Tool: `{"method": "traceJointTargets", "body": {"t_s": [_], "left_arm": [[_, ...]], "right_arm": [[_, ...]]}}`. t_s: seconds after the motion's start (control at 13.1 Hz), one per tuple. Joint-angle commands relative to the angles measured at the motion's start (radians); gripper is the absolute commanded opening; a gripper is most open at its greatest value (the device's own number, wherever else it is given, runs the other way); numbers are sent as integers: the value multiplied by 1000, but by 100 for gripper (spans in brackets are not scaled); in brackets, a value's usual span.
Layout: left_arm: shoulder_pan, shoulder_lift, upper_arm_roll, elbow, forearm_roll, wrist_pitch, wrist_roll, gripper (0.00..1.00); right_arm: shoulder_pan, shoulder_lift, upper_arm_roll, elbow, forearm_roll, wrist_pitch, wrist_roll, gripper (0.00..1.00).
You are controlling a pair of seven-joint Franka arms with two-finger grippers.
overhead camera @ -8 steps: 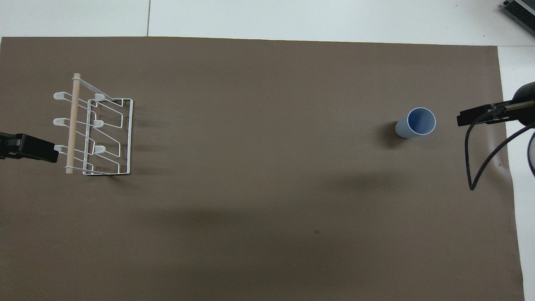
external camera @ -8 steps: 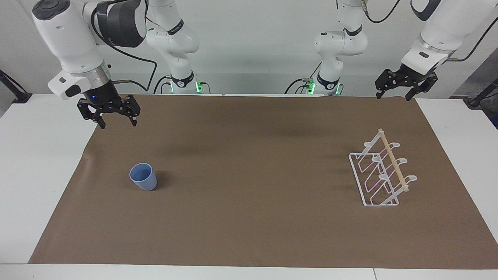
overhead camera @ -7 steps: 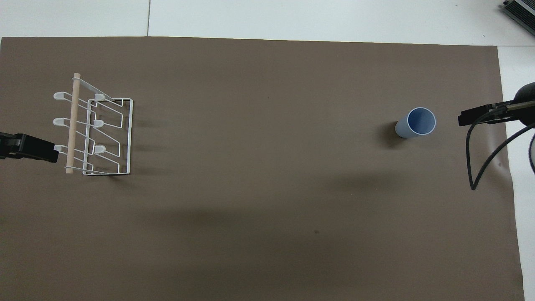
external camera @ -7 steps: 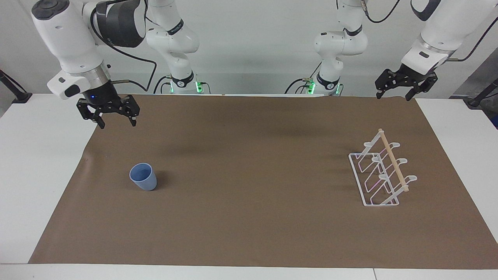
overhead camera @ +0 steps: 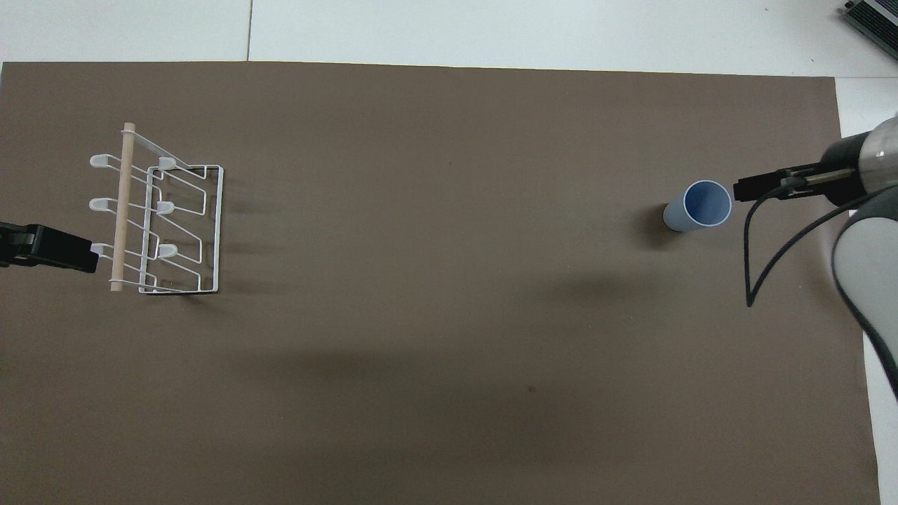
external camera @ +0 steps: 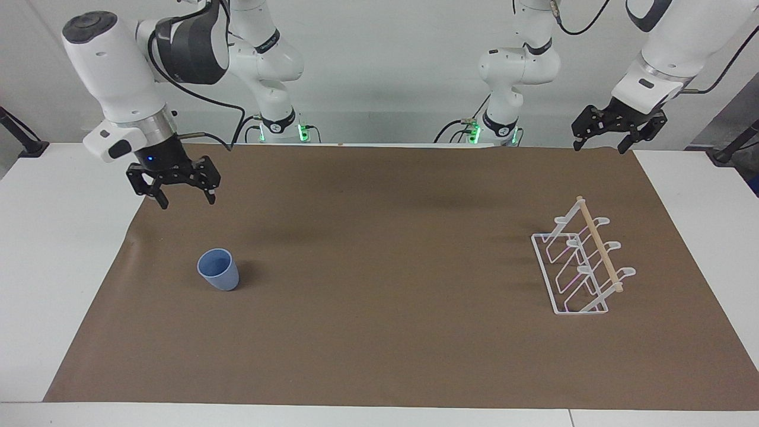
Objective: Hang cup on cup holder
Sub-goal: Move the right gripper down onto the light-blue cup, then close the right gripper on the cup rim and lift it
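The light-blue cup (external camera: 218,270) stands upright, mouth up, on the brown mat toward the right arm's end; it also shows in the overhead view (overhead camera: 698,205). The white wire cup holder (external camera: 600,246) with its wooden dowel stands toward the left arm's end, also seen from overhead (overhead camera: 123,210). My right gripper (external camera: 185,201) is open and empty, up in the air over the mat's edge, apart from the cup; its tip shows beside the cup from overhead (overhead camera: 752,189). My left gripper (external camera: 599,147) is open and empty, waiting over the mat's end, high up beside the cup holder.
The brown mat (external camera: 379,332) covers most of the white table (external camera: 53,267). White table margins lie at both ends. A dark object (overhead camera: 873,17) sits at the table's farthest corner on the right arm's end.
My right gripper has come down a little and moved toward the cup. The cup, the holder and the left gripper have not moved.
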Motion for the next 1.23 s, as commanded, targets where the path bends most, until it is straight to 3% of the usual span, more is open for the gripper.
{"method": "traceJointTargets", "body": {"t_s": [0.0,0.23,0.38,0.69,1.07,1.15], "left_arm": [[7,-23,-5,-23,12,-4,10,100],[7,-21,-5,-23,11,-4,10,100],[7,-23,-5,-23,11,-4,10,100],[7,-23,-5,-23,12,-4,10,100],[7,-23,-5,-23,11,-4,10,100],[7,-21,-5,-23,12,-4,10,100]], "right_arm": [[41,30,0,-126,21,164,-11,100],[55,142,-1,-155,21,338,-11,100],[55,166,-1,-186,21,392,-9,100],[41,160,-3,-279,21,412,-14,100],[29,164,-4,-304,11,444,-17,100],[29,164,-4,-316,11,453,-16,91]]}}
